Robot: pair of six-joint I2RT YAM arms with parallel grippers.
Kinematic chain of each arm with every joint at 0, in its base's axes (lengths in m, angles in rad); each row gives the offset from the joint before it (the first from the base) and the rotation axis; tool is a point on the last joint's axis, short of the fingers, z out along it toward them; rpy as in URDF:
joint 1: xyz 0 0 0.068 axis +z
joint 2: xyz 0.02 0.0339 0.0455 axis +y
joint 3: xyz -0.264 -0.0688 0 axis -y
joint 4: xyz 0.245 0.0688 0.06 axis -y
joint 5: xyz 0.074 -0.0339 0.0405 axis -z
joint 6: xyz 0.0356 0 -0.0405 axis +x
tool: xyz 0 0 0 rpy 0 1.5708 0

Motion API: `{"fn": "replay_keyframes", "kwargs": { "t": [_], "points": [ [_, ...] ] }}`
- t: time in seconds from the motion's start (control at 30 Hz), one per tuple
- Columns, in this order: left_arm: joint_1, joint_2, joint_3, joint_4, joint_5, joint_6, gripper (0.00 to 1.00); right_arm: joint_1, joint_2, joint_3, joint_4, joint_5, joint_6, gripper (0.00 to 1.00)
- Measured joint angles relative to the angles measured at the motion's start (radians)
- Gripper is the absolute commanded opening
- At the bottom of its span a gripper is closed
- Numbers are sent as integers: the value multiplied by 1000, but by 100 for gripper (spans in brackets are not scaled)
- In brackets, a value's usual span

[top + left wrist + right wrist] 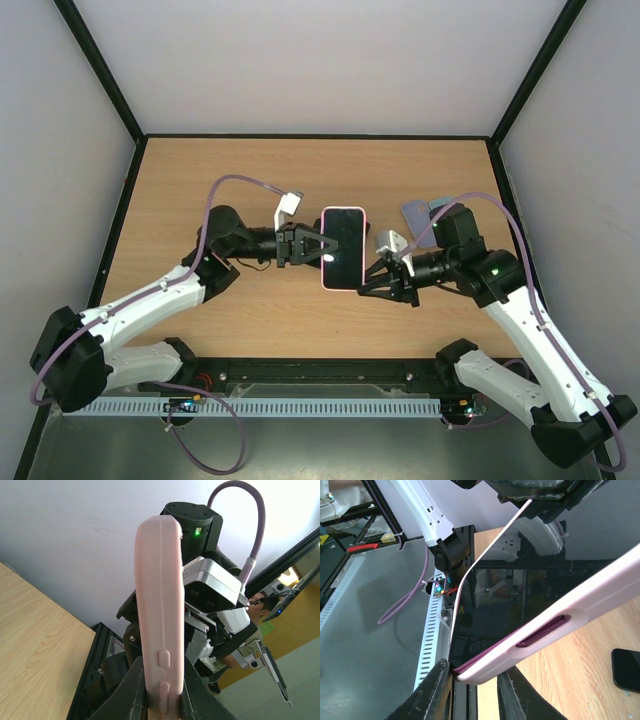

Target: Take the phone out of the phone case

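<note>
left gripper (318, 246): clenched on the long edge of the soft pink phone case (159, 595) | right gripper (370, 277): part open around the case's opposite lower corner | glossy black-screened phone (342, 250): seated in case, screen up, held by the left gripper over light wooden table (200, 190)

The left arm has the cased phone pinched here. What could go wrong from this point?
1. The left end effector clamps the pink case across its long edge by the side buttons, likely squeezing phone and case together, so they may not part.
2. The right end effector is open around only a corner; it could slip off.
3. If the phone pops free, it could drop onto the table.
</note>
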Motion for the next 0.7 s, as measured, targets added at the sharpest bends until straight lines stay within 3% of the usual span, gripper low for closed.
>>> {"fn": "replay_keyframes", "kwargs": {
  "t": [0.7],
  "points": [
    [-2, 53, -1, 82, 56, -89, 2, 1, -1, 3, -63, 11, -233, 25]
  ]
}}
